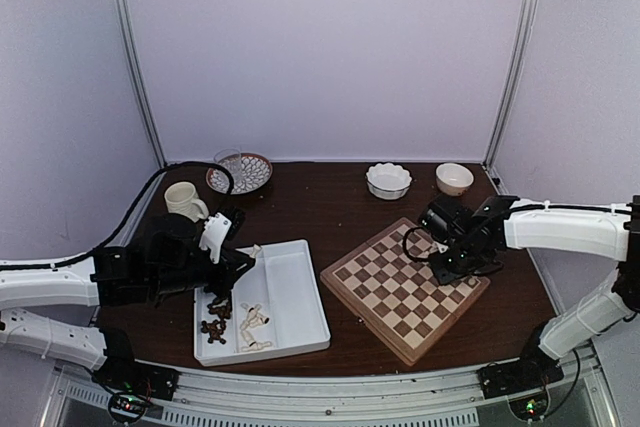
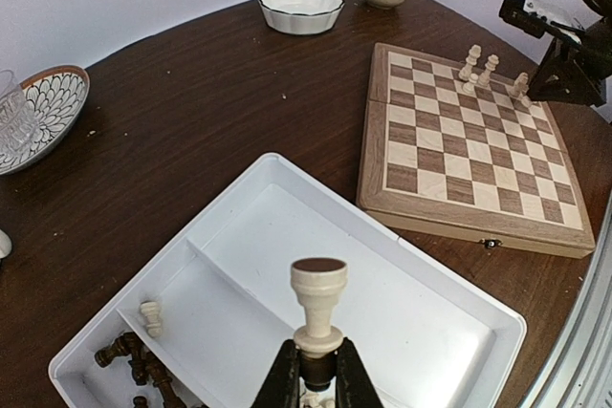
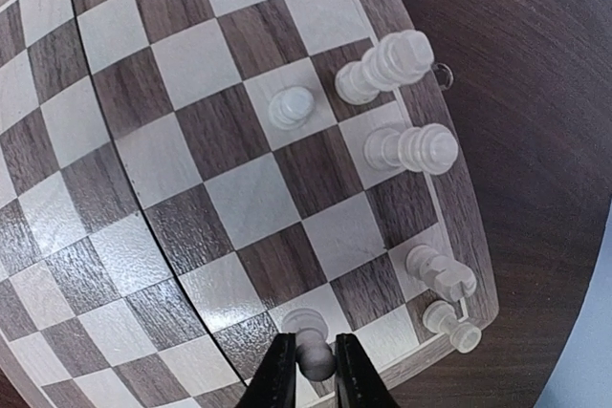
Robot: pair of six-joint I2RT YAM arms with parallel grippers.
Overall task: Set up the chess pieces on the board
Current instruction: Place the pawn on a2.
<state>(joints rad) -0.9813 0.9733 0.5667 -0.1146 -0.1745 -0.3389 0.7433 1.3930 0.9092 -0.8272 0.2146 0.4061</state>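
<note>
The board (image 1: pixel 405 287) lies right of centre. Several cream chess pieces (image 3: pixel 411 148) stand along its far right edge. My right gripper (image 3: pixel 314 362) is shut on the head of a cream pawn (image 3: pixel 314 355) that stands on a pale square near the board's corner. My left gripper (image 2: pixel 316 370) hovers over the white tray (image 2: pixel 411 312), shut on a cream piece (image 2: pixel 318 308) held upside down with its dark base on top. Dark pieces (image 2: pixel 134 360) lie in the tray's left compartment and a cream pawn in the middle one.
A mug (image 1: pixel 184 199) and a patterned plate (image 1: pixel 240 173) with a glass sit at the back left. A scalloped white bowl (image 1: pixel 388 179) and a small bowl (image 1: pixel 454 177) stand behind the board. The tray (image 1: pixel 290 287) lies left of the board.
</note>
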